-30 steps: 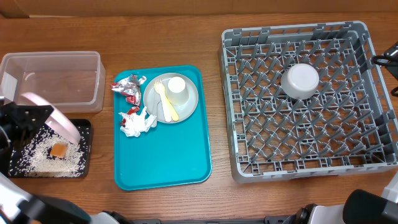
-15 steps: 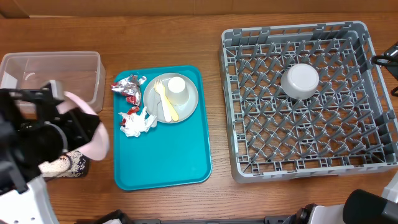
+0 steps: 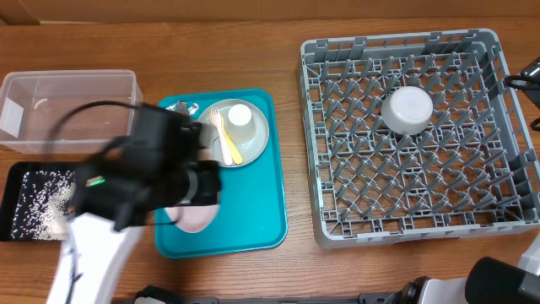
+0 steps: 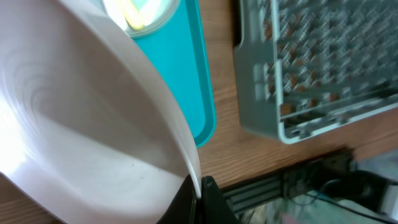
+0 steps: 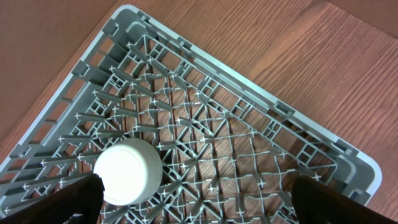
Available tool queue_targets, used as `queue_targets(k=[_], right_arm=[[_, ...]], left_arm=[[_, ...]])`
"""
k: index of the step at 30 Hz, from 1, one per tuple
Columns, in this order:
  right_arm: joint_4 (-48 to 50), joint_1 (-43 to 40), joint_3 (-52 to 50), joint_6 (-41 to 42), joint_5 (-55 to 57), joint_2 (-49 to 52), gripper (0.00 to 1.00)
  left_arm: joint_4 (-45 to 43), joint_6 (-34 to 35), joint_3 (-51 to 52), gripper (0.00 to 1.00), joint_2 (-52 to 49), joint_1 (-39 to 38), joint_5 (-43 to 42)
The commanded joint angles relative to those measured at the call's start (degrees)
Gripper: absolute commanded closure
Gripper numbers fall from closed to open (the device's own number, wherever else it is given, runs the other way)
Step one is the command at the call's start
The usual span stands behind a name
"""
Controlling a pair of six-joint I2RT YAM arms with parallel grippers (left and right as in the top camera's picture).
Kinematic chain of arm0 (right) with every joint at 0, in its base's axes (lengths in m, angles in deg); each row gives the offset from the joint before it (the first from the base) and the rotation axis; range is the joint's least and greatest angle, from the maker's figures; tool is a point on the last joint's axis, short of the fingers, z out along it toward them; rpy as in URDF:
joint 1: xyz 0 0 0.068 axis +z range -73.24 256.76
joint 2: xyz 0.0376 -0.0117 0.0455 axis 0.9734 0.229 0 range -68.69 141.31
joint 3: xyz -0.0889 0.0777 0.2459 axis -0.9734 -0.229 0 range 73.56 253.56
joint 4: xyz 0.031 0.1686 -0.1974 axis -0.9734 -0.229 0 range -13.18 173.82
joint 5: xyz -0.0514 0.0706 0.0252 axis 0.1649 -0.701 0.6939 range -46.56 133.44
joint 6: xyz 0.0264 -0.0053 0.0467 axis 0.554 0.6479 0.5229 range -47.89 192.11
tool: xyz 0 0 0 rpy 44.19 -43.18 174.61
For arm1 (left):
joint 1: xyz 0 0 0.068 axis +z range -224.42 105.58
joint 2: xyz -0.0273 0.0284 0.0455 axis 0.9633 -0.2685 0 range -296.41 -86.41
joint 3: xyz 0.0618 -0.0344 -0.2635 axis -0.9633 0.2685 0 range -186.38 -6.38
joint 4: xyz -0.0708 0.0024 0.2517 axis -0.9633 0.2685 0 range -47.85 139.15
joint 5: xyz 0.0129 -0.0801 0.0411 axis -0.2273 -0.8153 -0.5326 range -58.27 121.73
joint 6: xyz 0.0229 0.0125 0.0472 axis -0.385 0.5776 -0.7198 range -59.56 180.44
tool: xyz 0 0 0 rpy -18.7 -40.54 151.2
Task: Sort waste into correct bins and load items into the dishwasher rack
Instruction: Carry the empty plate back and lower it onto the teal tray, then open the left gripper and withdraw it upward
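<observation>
My left gripper (image 4: 199,194) is shut on the rim of the pale pink plate (image 4: 81,118), which hangs tilted over the left part of the teal tray (image 3: 253,203). In the overhead view the pink plate (image 3: 196,216) shows below the blurred left arm. The grey-green plate (image 3: 253,135) carries a white cup (image 3: 240,118) and a yellow fork (image 3: 224,142). A foil wrapper (image 3: 177,107) peeks out beside the arm; the napkin is hidden. Rice lies in the black tray (image 3: 34,207). The white bowl (image 5: 127,171) sits upside down in the dishwasher rack (image 3: 405,186). My right gripper (image 5: 196,200) hangs open above the rack.
The clear tub (image 3: 72,105) stands at the back left, behind the black tray. The rack's near corner (image 4: 292,124) lies just right of the teal tray's edge (image 4: 202,81). Bare wooden table separates tray and rack.
The left arm has swung right from over the black tray to over the teal tray, carrying the pink plate. The right arm has not moved.
</observation>
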Motion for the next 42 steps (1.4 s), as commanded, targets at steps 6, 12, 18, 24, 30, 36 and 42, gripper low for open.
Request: queue_targets(k=[6, 12, 18, 24, 30, 36, 42], right_arm=[[0.2, -0.2, -0.4, 0.5, 0.1, -0.4, 0.0], [0.2, -0.2, -0.4, 0.5, 0.1, -0.4, 0.0], [0.2, -0.2, -0.4, 0.5, 0.1, -0.4, 0.0], [0.2, -0.2, -0.4, 0.5, 0.1, -0.4, 0.0], [0.2, -0.2, -0.4, 0.5, 0.1, -0.4, 0.0], [0.2, -0.2, -0.4, 0.5, 0.1, -0.4, 0.0], [0.2, -0.2, -0.4, 0.5, 0.1, -0.4, 0.0]], left_arm=[[-5.1, 13.3, 6.1, 0.96, -11.8, -13.4, 14.7], [-7.0, 14.7, 6.1, 0.96, -18.7, -17.6, 14.4], [-8.7, 16.1, 6.1, 0.96, -22.1, -19.8, 12.8], [-9.2, 16.3, 6.1, 0.95, -23.2, -20.4, 8.3], [-8.9, 16.4, 6.2, 0.86, -24.4, -22.1, 8.3], [-9.0, 17.0, 6.5, 0.92, -27.0, -23.5, 8.3], [-8.2, 16.5, 5.6, 0.93, -27.0, -23.4, 8.3]])
